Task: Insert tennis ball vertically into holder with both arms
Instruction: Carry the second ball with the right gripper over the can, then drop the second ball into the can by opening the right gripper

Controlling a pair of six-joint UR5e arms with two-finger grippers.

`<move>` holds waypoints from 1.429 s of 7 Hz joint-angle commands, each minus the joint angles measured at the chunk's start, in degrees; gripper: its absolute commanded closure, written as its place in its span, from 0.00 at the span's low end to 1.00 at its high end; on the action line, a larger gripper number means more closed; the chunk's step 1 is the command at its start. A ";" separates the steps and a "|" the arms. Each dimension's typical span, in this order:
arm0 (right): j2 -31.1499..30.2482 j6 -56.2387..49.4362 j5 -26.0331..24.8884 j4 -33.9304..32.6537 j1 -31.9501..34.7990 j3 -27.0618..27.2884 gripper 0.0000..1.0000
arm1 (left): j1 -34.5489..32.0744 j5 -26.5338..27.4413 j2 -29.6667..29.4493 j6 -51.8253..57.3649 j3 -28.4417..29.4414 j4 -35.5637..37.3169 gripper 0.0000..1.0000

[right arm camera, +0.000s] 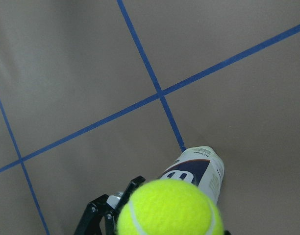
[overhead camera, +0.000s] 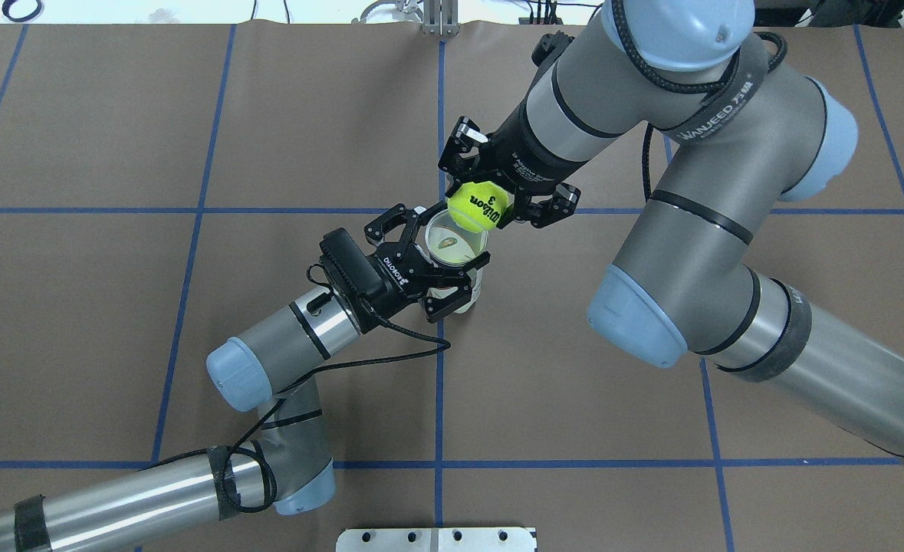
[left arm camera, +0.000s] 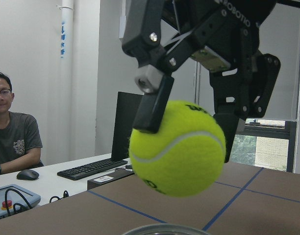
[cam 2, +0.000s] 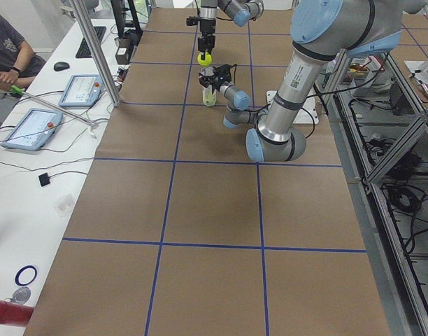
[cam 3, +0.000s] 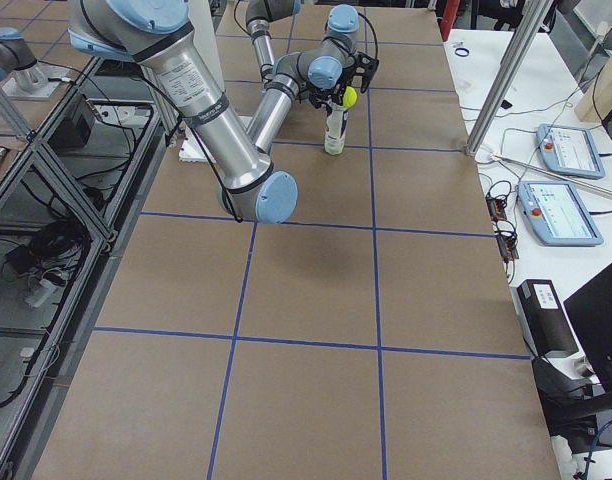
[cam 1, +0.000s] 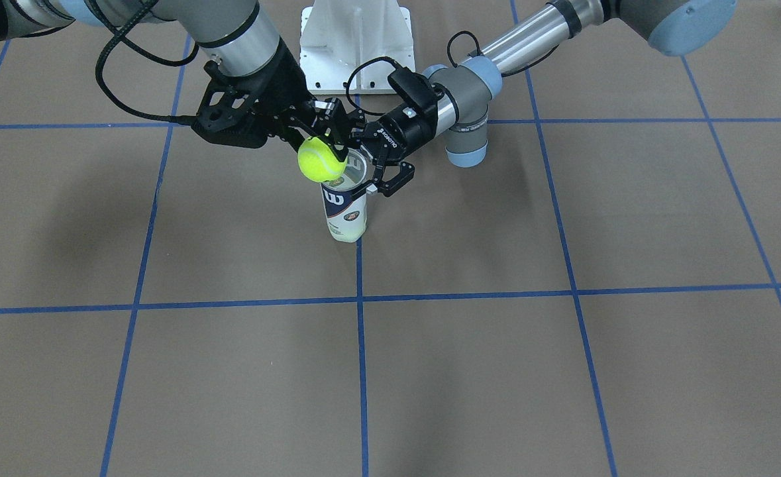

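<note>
The holder [cam 1: 345, 209], a clear can with a white and navy label, stands upright on the brown table, its open mouth up [overhead camera: 455, 244]. My left gripper [overhead camera: 448, 257] is open around the holder near its top, one finger on each side [cam 1: 364, 173]. My right gripper [overhead camera: 478, 205] is shut on a yellow tennis ball [cam 1: 320, 160] and holds it just above the holder's rim, a little off its centre. The right wrist view shows the ball [right arm camera: 169, 208] over the holder [right arm camera: 196, 169]. The left wrist view shows the ball [left arm camera: 177, 147] over the rim [left arm camera: 164, 229].
The white pedestal base [cam 1: 356, 46] stands behind the holder on the robot's side. Blue tape lines cross the table. A side desk with tablets and a keyboard [cam 2: 80, 89] and a seated person [cam 2: 8, 52] lie beyond the far edge.
</note>
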 commanded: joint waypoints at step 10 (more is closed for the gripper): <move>-1.55 -0.51 -1.76 0.02 1.86 0.62 0.00 | -0.26 -0.09 3.74 -0.70 -7.15 -0.79 0.08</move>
